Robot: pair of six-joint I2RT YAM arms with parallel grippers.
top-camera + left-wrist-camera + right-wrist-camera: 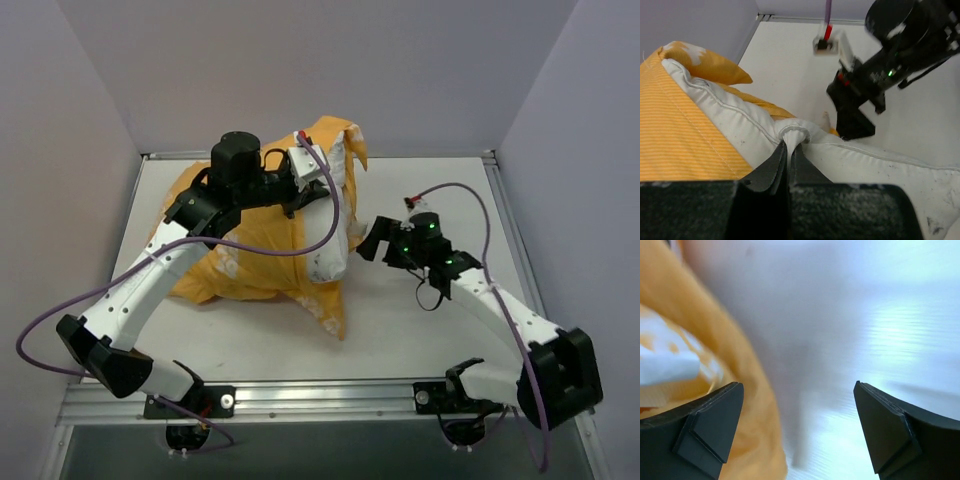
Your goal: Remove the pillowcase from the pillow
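Pillow (pixel 730 120) seam tight between left fingers (pixel 771 169), plain only in wrist view; right fingers (pixel 710 422) apart, empty.

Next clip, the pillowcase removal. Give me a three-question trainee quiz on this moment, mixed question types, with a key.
1. True or false: the right gripper is shut on the pillowcase.
2. The left gripper pinches: A) a fold of the white pillow, B) the pillowcase, C) a purple cable.
3. In the top view, on which side of the pillowcase does the pillow stick out?
Key: 1 false, its jaws stand open and empty. 2 A. 3 the right side.
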